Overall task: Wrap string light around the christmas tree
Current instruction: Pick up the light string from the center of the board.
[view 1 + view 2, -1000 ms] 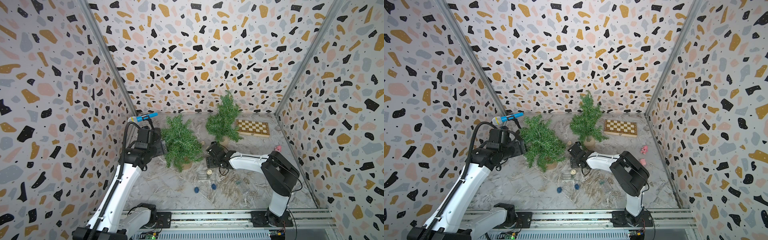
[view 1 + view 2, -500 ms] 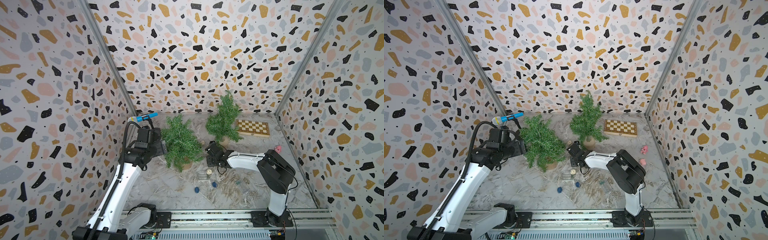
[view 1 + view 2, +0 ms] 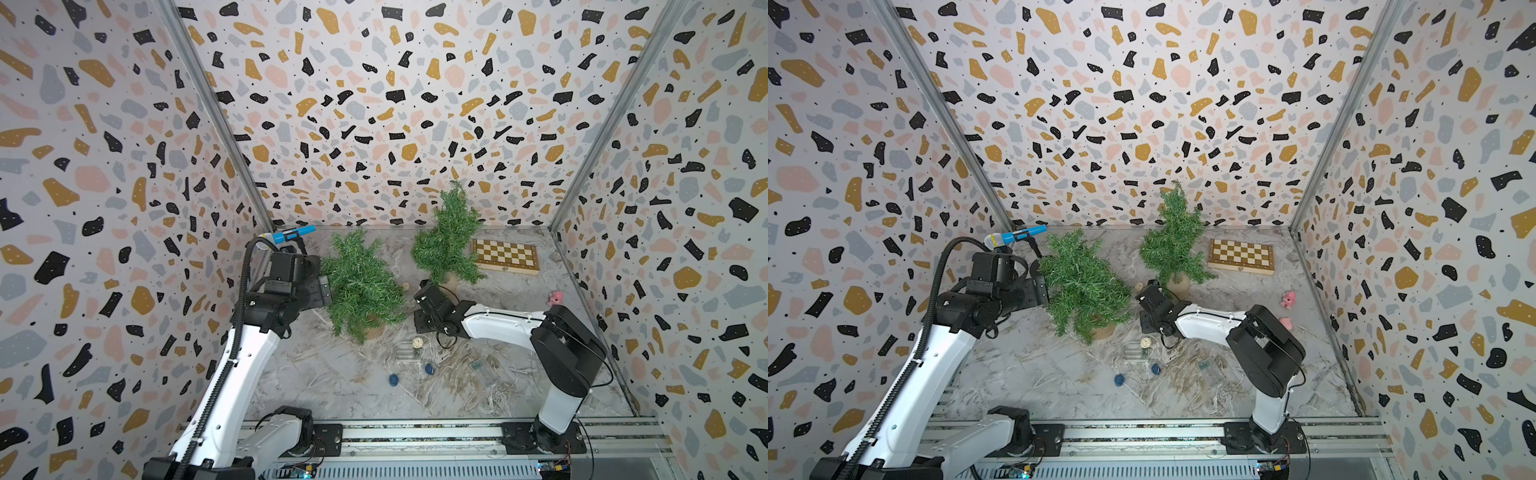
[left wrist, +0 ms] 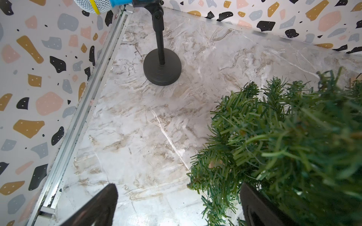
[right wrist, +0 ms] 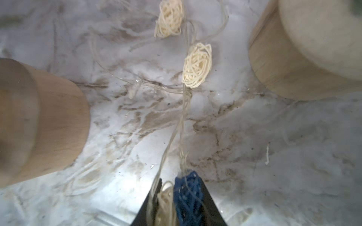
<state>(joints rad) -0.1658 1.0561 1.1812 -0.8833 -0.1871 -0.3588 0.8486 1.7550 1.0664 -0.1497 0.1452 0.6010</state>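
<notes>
Closed since the earlier frame, the right gripper [image 5: 179,185] is pinched on the string light [image 5: 196,65], which is trailed across the middle of the counter [image 3: 324,374]. The left gripper [image 4: 178,195] is held spread beside the tree [image 3: 361,286]; wrapping can be started.

Both top views high, frontal, sharing the table [image 3: 332,374], wrist views close

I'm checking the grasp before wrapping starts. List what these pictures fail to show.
- Right gripper: cut off by the right wrist view's lower edge; how much string light it pinches is unclear.
- Left gripper: fingertips out of sight beside the near tree in both top views.
- The wire: too thin to trace in both top views.
</notes>
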